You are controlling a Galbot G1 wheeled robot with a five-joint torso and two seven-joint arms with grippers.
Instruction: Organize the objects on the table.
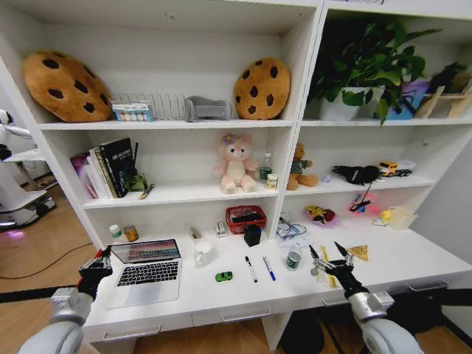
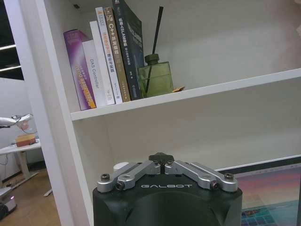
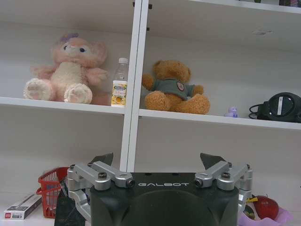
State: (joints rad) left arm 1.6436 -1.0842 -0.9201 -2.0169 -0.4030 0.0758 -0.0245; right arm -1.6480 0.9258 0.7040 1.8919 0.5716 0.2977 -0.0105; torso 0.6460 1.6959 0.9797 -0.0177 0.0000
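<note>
An open silver-white laptop [image 1: 147, 271] with black keys sits at the left of the white table [image 1: 413, 259]; its lit screen [image 2: 275, 195] appears in the left wrist view. My left gripper [image 1: 96, 266] hovers at the laptop's left edge, shut with nothing held [image 2: 161, 157]. A tiny green toy car [image 1: 223, 276] lies mid-desk near the front. Just right of it lie a black pen [image 1: 251, 268] and a blue pen [image 1: 269, 268]. My right gripper [image 1: 330, 258] hangs open over the right part of the desk, above a yellow item [image 1: 327, 271], its fingers wide apart [image 3: 157, 162].
A white mug [image 1: 203, 253], black cup [image 1: 252, 234], red basket [image 1: 245, 218], green can [image 1: 293, 259] and two small jars [image 1: 123, 233] stand toward the back of the desk. Shelves above hold books [image 2: 106, 56], plush toys [image 3: 66, 75], cookie cushions [image 1: 66, 85] and a plant [image 1: 365, 63].
</note>
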